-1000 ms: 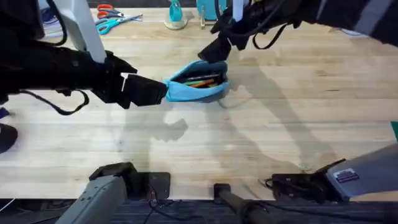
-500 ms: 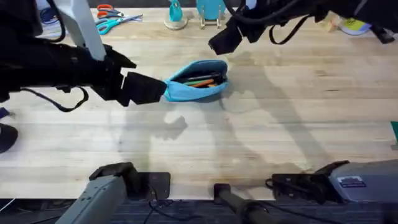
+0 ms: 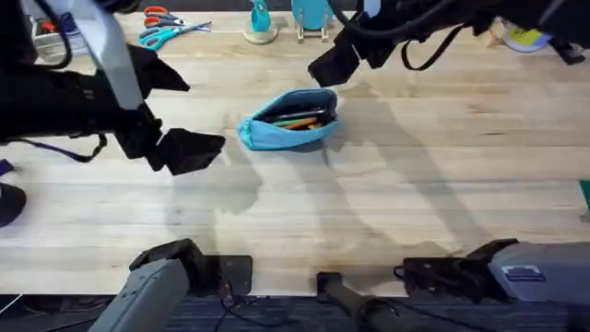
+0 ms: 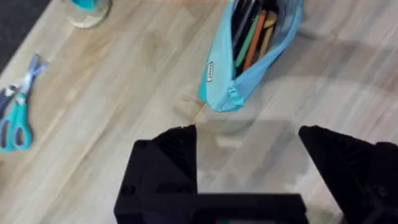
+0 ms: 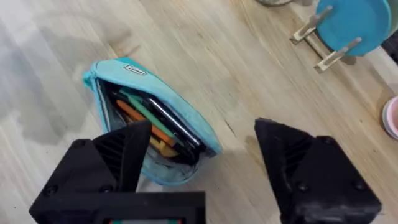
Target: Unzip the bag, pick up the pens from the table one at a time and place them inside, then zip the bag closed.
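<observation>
- Left gripper has let go of the bag and pulled back; its fingers are spread wide, empty, the bag's end just beyond their tips.
- Bag lies unzipped on the table, green and orange pens inside.
- Right gripper hovers above the bag, jaws wide apart, holding nothing.

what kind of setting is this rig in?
Looks like a craft or school-supply bench setup, probably a lab: pale wooden table, open blue pencil bag with pens inside, scissors at the far edge.
</observation>
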Robot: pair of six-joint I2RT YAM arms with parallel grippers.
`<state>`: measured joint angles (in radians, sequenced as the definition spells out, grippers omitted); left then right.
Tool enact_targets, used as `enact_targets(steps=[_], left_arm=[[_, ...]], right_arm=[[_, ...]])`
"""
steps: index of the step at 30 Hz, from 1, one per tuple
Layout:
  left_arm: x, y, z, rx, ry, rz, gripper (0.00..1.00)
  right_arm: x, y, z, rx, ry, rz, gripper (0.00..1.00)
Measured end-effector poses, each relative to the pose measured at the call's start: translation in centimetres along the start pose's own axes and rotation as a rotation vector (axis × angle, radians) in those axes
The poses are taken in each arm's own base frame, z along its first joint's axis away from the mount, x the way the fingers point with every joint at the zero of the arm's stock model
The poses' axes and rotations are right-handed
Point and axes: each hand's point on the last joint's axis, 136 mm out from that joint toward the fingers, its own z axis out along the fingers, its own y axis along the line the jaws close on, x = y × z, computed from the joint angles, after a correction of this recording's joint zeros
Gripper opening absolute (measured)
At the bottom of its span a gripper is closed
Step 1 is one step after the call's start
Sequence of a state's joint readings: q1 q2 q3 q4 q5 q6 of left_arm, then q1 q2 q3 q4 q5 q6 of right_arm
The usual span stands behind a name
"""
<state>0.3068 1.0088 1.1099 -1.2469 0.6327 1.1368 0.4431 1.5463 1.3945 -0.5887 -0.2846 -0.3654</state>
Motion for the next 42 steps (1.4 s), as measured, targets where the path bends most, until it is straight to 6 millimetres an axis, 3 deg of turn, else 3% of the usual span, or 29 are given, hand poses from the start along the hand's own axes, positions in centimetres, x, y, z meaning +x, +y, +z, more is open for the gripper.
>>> enact_targets(steps=[7, 18, 21, 29, 33, 42], left_arm=[[1.5, 0.1, 0.0, 0.064, -0.025, 0.063, 0.995], [2.8, 0.7, 1.3, 0.201, -0.139, 0.148, 0.995], [4.1, 0.8, 2.3, 0.274, -0.155, 0.134, 0.995], [7.2, 2.8, 3.0, 0.277, -0.169, 0.082, 0.995], [8.6, 3.6, 3.3, 0.277, -0.191, 0.078, 0.995], [9.3, 3.7, 4.9, 0.336, -0.231, 0.059, 0.995]], right_arm=[[-0.6, 0.4, -1.8, 0.010, -0.025, -0.009, 0.997], [-0.8, 0.9, -1.7, 0.002, -0.029, -0.017, 0.997], [-0.9, 1.1, -1.7, 0.000, -0.031, -0.020, 0.997], [-0.9, 1.1, -1.7, 0.000, -0.031, -0.014, 0.997], [-0.9, 1.1, -1.7, -0.001, -0.031, 0.024, 0.997], [-0.9, 1.1, -1.7, -0.003, -0.031, 0.183, 0.997]])
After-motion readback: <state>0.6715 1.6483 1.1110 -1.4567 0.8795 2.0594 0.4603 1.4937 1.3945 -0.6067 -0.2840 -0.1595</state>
